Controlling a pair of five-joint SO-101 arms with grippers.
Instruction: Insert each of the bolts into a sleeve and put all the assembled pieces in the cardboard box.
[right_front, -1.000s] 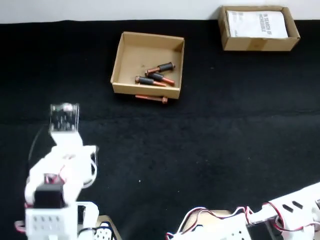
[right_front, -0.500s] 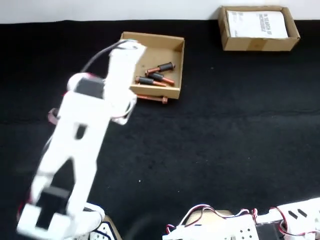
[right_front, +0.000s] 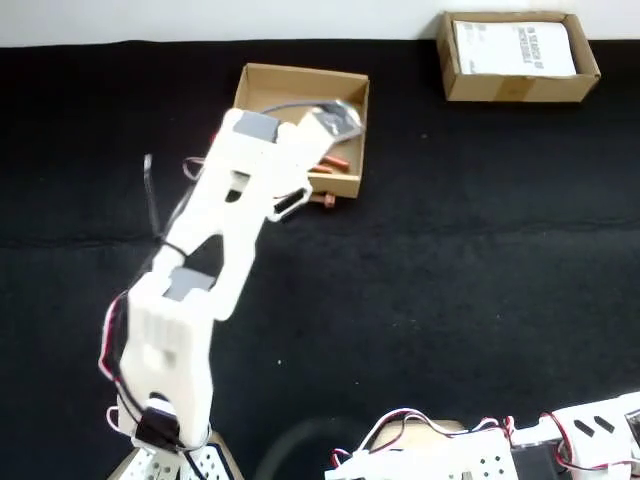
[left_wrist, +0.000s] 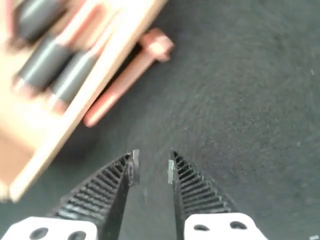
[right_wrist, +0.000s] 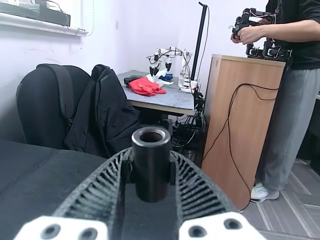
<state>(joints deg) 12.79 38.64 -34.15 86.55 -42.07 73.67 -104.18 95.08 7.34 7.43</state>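
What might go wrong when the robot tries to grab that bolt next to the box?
The bolt lies right beside the cardboard box wall, so the left claw, open only a little, might bump the wall or roll the bolt away. The sleeve sticks up out of the right claw and might slip during insertion.
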